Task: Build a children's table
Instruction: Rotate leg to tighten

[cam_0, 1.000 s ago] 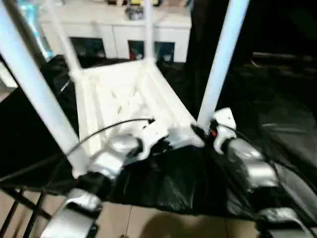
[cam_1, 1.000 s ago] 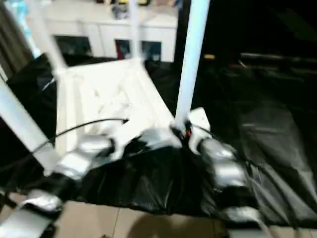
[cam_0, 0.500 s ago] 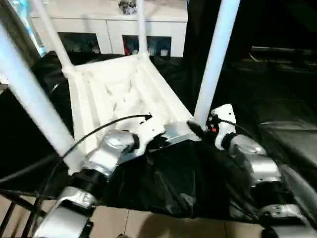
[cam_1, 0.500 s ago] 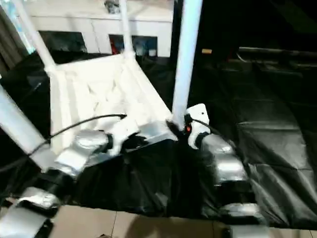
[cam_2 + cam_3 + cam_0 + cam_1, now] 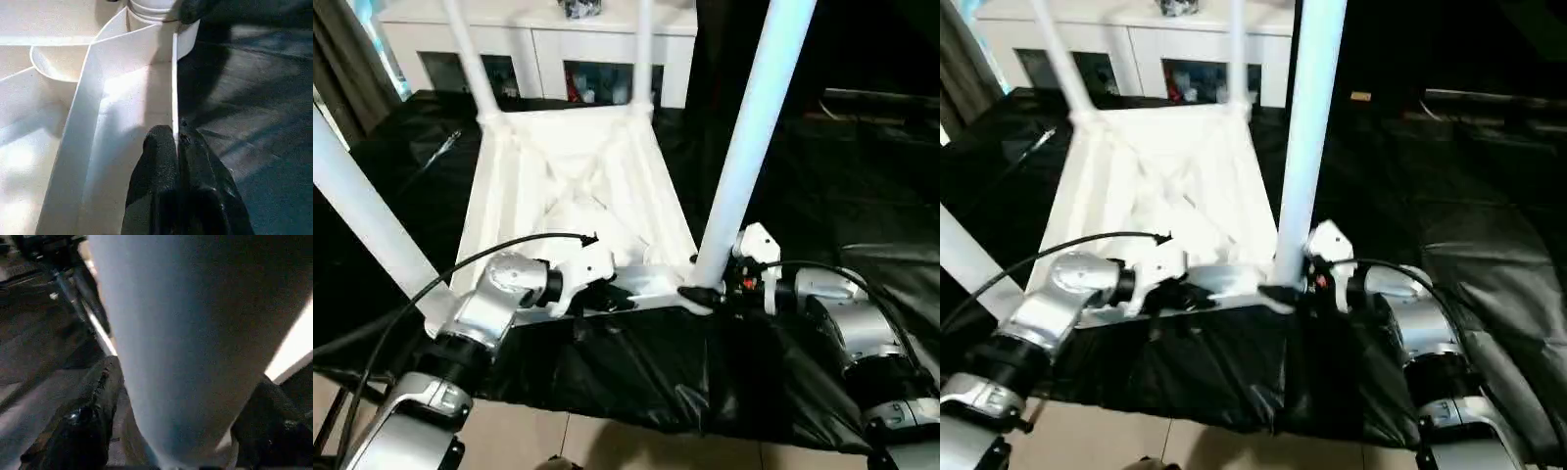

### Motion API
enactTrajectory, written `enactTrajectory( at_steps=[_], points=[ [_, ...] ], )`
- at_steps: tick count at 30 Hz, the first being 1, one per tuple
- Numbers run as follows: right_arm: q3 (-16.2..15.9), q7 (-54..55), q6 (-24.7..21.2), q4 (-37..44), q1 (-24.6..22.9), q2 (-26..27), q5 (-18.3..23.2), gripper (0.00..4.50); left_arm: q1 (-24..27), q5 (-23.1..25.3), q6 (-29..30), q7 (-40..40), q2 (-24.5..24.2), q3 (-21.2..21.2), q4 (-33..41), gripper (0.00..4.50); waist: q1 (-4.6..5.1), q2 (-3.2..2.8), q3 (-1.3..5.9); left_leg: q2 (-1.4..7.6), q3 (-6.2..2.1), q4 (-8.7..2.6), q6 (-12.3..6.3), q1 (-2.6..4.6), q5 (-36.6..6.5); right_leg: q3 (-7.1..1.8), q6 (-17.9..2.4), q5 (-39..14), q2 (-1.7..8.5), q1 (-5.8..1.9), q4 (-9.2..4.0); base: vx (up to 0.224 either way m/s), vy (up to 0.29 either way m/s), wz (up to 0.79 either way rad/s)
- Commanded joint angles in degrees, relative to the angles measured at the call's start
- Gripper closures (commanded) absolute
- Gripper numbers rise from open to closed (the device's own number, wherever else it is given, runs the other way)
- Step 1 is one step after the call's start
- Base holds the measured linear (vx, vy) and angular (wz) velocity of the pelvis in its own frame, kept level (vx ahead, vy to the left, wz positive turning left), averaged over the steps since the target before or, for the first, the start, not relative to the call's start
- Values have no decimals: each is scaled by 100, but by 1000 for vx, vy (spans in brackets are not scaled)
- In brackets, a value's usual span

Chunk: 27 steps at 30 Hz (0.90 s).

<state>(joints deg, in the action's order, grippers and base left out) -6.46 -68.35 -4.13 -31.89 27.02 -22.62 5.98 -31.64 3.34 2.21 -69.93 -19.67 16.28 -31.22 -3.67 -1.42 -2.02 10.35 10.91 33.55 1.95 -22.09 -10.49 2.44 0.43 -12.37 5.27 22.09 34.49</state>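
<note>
A crinkled black sheet [image 5: 862, 196] covers the bench here, beige floor tiles [image 5: 607, 446] show along its near edge, a white glass-door cabinet [image 5: 548, 59] stands at the back, and a dark curtain [image 5: 352, 69] hangs at far left.

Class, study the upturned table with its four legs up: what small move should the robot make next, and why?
Probably close the right pincer on the near right leg and turn it further: that leg stands seated in its corner socket, while the left pincer pinches the tabletop's rim.
</note>
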Motion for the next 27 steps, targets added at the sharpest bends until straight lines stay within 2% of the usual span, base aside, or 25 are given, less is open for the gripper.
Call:
enactTrajectory(
  at_steps=[1,6,13,17,20,22,23,24,25,26,27],
  points=[
    [-342,-353,-94,-78,-33,36,-31,154,-32,-216,-78,-72,69,-6,63,450,-15,46,314,323,-71,-361,-588,143,-827,-158,-1777,89,293,-217,-278,0,0,0],
    [-406,-614,-83,-133,-29,-23,-26,189,-71,-290,-55,-213,-16,-63,-24,450,-22,59,307,323,-52,-360,-473,136,-915,-170,-1725,-90,309,-210,-285,0,0,0],
    [-423,-753,-124,-103,-54,-51,42,217,-73,-299,-49,-334,-74,-46,-80,450,-31,51,318,326,-37,-341,-487,139,-799,-163,-1730,44,299,-206,-263,0,0,0],
    [-245,-374,-190,8,-227,158,174,220,-143,-168,-11,126,41,-114,-245,450,-39,58,305,327,-33,-350,-469,142,-869,-169,-1716,-58,304,-196,-278,0,0,0],
    [29,722,-276,60,-426,670,175,220,-222,-54,138,925,412,-214,-336,450,-25,79,268,328,-45,-399,-271,156,-1211,-188,-1592,-666,324,-177,-347,0,0,0],
    [68,1224,-247,48,-504,898,68,222,-230,-1,220,1232,616,-209,-315,450,18,87,236,318,-70,-448,-81,169,-1563,-195,-1430,-1289,332,-163,-406,0,0,0],
    [68,1224,-247,48,-504,898,68,222,-230,-1,220,1232,616,-209,-315,450,46,88,207,313,-91,-480,40,177,-1816,-200,-1272,-1763,339,-151,-452,0,0,0],
    [75,1436,-215,35,-532,993,10,224,-238,35,248,1389,710,-204,-315,450,55,88,204,308,-96,-483,71,194,-1951,-202,-1194,-1983,340,-141,-476,0,0,0],
    [182,2255,-433,-48,-519,1398,-71,231,-265,134,353,1833,1045,-157,-322,450,91,77,176,314,-107,-497,187,226,-2177,-230,-1009,-2388,336,-91,-532,0,0,0],
    [221,2494,-525,-82,-501,1521,-81,240,-271,159,390,1943,1140,-139,-322,450,99,70,175,307,-116,-511,227,235,-2220,-231,-982,-2467,340,-75,-540,0,0,0],
    [236,3024,-569,-170,-442,1808,-173,248,-288,217,463,2252,1405,-101,-325,450,132,64,182,289,-141,-521,290,236,-2326,-220,-855,-2680,339,-80,-566,0,0,0]
  ],
)
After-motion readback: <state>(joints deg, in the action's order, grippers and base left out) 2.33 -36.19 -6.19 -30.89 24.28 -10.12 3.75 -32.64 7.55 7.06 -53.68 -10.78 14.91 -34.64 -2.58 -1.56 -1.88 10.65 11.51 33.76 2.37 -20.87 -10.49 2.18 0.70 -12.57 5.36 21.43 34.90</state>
